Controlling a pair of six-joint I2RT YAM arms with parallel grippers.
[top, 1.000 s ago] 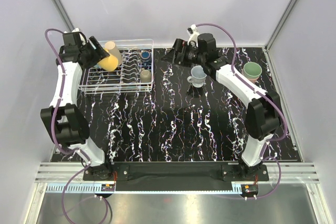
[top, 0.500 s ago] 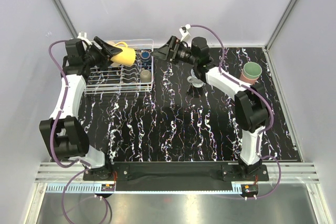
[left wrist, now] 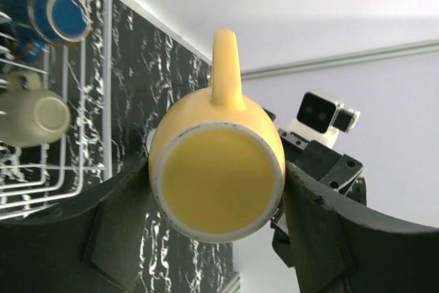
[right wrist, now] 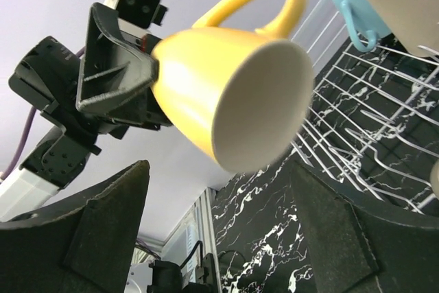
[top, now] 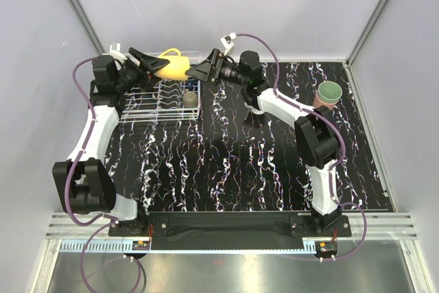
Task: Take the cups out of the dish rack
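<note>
Background stuff only: a black mat with white marble veins (top: 226,169) covers the tabletop. Pale walls (top: 226,5) rise behind and beside the mat, with a metal corner post (top: 75,1) at its far left. Along the mat's near edge there's a silver rail (top: 68,224), then what looks like a pale blue ruled strip (top: 226,246). It's too tiny to be sure.

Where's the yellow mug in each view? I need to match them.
Top external: yellow mug at upper left-centre, over the dish rack's far side.
Left wrist: yellow mug centre, base facing camera.
Right wrist: yellow mug centre, mouth facing camera.
Shared landmark: the dish rack's white wires.
</note>
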